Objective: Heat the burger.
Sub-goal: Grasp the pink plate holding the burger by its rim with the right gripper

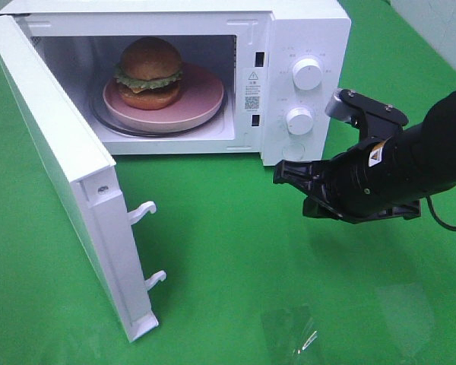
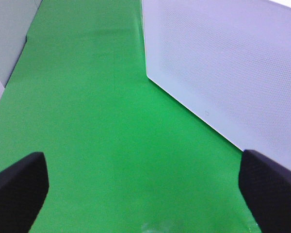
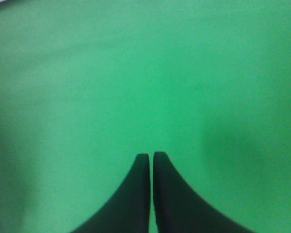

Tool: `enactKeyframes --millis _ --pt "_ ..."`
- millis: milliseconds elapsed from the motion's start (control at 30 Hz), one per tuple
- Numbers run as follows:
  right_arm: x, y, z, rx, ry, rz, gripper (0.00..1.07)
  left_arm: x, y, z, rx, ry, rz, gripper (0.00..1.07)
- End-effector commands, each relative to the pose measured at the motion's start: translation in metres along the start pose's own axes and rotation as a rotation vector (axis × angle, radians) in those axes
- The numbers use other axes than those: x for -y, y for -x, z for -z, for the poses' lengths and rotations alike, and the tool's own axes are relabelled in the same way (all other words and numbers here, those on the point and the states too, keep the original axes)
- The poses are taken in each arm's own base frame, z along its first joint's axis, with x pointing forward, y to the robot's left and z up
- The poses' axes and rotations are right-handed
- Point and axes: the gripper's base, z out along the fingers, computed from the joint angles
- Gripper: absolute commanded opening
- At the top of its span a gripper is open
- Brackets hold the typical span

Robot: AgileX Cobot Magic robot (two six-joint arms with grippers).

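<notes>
Nearest, over bare green tabletop (image 1: 228, 258): left gripper (image 2: 144, 189) spread to full width, holding nothing, facing along the outer face of the wide-open door (image 1: 53, 144), close by it. Likely staged there to push the door closed. Farther in, right gripper (image 1: 278, 173) pinched shut on nothing, tips together, hovering clear of the tabletop in front of the control panel. Shut tips probably meant as a blunt poker for the door or the knobs (image 1: 307, 74). Latch hooks (image 1: 146, 211) on the door's free edge exposed. Farthest, inside the microwave (image 1: 311, 30): burger (image 1: 150, 72) upright, centred on pink plate (image 1: 201, 103), plate on glass turntable (image 1: 106, 122). Loading judged done; closing the door and setting the timer left to do.
</notes>
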Motion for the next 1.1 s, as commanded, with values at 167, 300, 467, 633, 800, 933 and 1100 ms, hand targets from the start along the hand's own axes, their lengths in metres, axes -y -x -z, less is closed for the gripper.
enactKeyframes --millis 167,300,467,633,800,933,1100 --pt "-0.007 0.005 0.015 -0.207 -0.038 0.281 0.06 0.0 -0.002 0.003 0.022 0.002 -0.002 1.0" --pt "-0.012 0.01 0.022 -0.296 -0.029 0.455 0.07 0.0 -0.002 0.003 0.022 0.002 -0.002 1.0" --pt "-0.016 0.018 0.027 -0.321 -0.019 0.616 0.07 0.0 -0.002 0.003 0.022 0.002 -0.002 1.0" --pt "-0.021 0.031 0.035 -0.349 -0.003 0.957 0.07 0.0 -0.002 0.003 0.022 0.002 -0.002 1.0" --pt "-0.024 0.037 0.035 -0.309 0.047 1.286 0.08 0.0 -0.002 0.003 0.022 0.002 -0.002 1.0" --pt "-0.024 0.037 0.035 -0.301 0.071 1.446 0.08 0.0 -0.002 0.003 0.022 0.002 -0.002 1.0" --pt "-0.026 0.044 0.033 -0.223 0.062 1.684 0.11 0.0 -0.002 0.003 0.022 0.002 -0.002 1.0"
